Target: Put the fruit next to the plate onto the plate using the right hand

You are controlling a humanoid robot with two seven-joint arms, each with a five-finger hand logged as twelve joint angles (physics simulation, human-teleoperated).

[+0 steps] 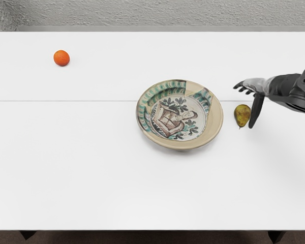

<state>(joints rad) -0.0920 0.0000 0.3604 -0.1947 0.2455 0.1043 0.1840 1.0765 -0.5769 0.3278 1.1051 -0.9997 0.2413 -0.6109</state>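
While the right hand reaches in from the right edge, its fingers are spread and hold nothing, with one dark digit pointing down close beside the yellow-green fruit (whether it touches the skin cannot be told). That fruit lies on the white table just right of the painted plate, near its rim but not on it. An orange fruit sits well apart from them, toward the far left of the table.
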